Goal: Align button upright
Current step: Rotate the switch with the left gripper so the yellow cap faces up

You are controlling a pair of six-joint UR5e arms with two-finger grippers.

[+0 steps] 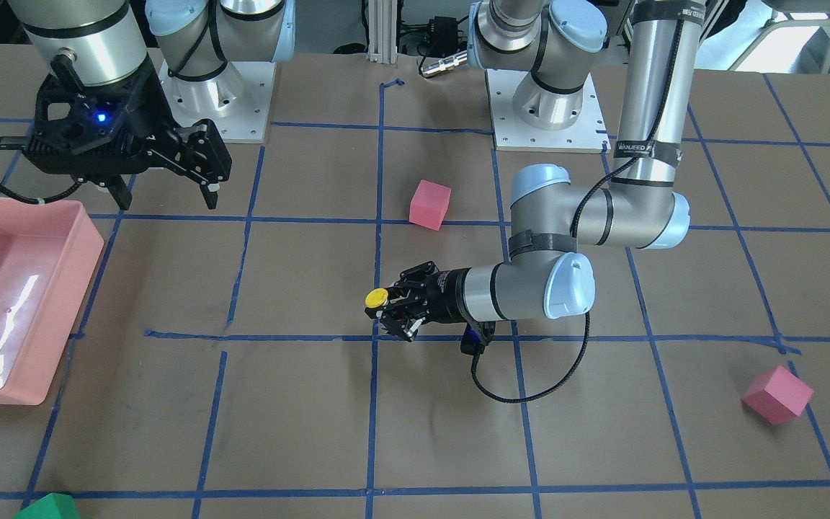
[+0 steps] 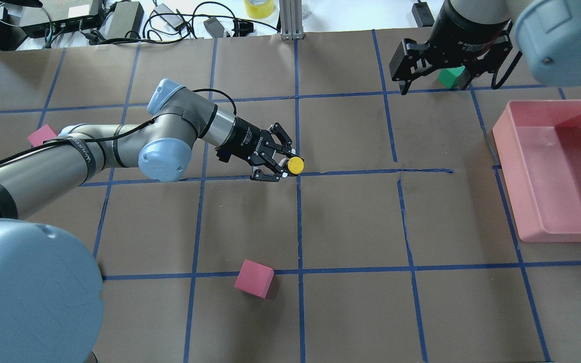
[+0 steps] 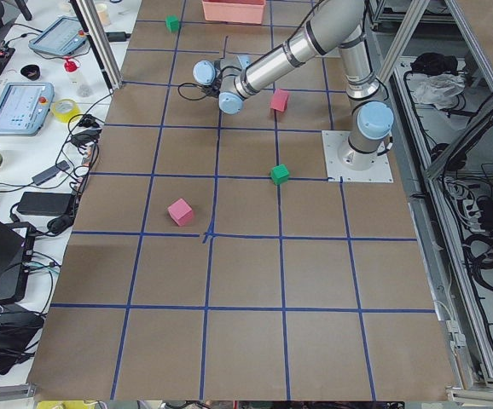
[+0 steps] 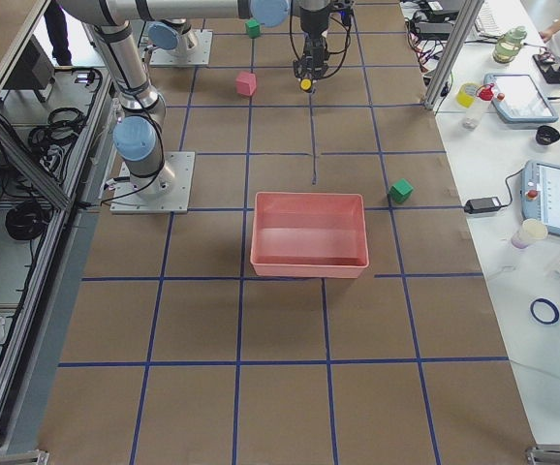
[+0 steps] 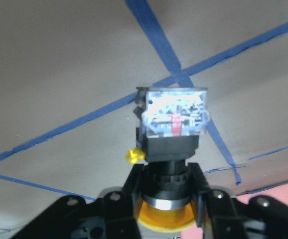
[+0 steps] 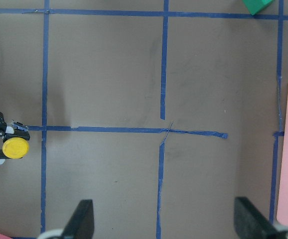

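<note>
I can read only "WANJEED" on the black strap [image 1: 635,148] round the left arm [image 1: 656,79], and faintly what looks like "ROBOTIQ" on the left gripper [image 2: 284,165] body.

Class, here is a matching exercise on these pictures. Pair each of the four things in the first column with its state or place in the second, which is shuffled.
Things:
1. button
2. left gripper
3. right gripper
4. pink tray

States or places:
A. open, holding nothing
B. on the table at the robot's right, empty
C. gripped, its yellow cap showing
D. shut on a small part

Pairs: 1-C, 2-D, 3-A, 4-B.
</note>
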